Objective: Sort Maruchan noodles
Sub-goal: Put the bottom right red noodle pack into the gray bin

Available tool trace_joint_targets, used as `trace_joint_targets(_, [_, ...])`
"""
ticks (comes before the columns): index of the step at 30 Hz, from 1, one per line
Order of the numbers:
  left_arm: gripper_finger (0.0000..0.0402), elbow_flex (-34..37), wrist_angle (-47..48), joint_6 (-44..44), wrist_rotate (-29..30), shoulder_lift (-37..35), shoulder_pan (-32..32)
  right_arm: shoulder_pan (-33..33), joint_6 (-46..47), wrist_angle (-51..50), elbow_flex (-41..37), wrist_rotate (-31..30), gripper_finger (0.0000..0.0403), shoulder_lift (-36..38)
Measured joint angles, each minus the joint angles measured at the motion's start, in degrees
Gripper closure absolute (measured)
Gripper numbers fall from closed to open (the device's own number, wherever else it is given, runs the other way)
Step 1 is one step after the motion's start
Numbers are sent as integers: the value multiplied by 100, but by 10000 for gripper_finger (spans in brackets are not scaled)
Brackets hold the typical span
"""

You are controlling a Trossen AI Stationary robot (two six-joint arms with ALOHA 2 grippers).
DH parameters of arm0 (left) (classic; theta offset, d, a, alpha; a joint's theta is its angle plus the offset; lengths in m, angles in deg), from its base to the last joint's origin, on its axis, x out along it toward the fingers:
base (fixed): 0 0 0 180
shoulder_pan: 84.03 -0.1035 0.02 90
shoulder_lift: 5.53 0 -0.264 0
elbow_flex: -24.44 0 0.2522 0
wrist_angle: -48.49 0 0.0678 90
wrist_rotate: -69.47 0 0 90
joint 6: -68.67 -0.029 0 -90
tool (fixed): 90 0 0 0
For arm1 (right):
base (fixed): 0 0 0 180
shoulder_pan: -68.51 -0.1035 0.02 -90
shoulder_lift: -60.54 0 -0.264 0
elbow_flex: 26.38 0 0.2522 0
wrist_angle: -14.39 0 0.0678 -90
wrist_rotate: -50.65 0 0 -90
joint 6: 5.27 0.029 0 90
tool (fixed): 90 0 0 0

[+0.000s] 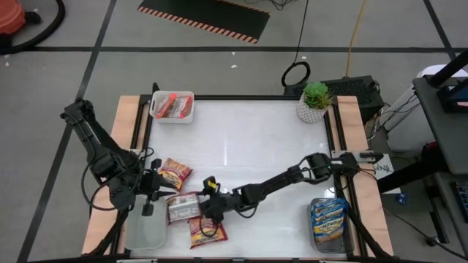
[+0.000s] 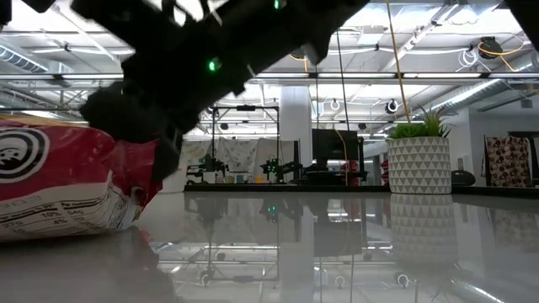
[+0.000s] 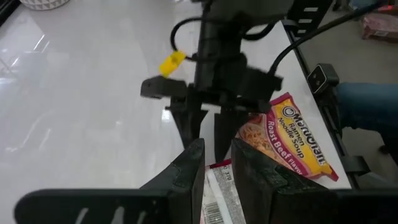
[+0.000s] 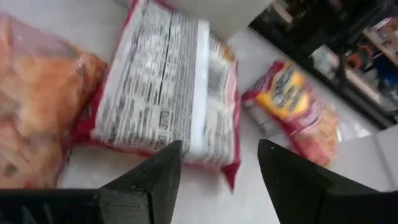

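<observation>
With right gripper [image 1: 207, 210] spread above face-down packet [image 1: 183, 207], just beside clear bin [image 1: 148, 232], and left gripper [image 1: 150, 191] nearly pressed together nearby: risk of snagging overlapping lower packet [image 1: 207, 231].

White glossy tabletop [image 1: 248, 139] with wood side rails. Potted green plant in white patterned pot [image 1: 314, 102] at table's upper right corner; same pot at right of low view. White bin [image 1: 172, 107] at upper left of table, clear bin [image 1: 148, 232] at lower left edge, another clear bin [image 1: 329, 223] at lower right. Black/orange hazard-striped mat [image 1: 205, 16] on floor, top centre. Coiled cable [image 1: 296, 73] just above table.
</observation>
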Motion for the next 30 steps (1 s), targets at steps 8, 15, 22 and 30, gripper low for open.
trace_joint_targets(8, [319,0,-45,212,-1,1,0,305,547,-196,-2,482,200,-104])
trace_joint_targets(15, [319,1,-86,327,0,1,0,574,522,-128,0,1518,200,-262])
trace_joint_targets(22, [319,0,-97,565,-1,9,63,661,608,203,11,2829,200,-462])
trace_joint_targets(30, [319,1,-92,598,1,9,273,598,805,-16,-14,3943,200,-174])
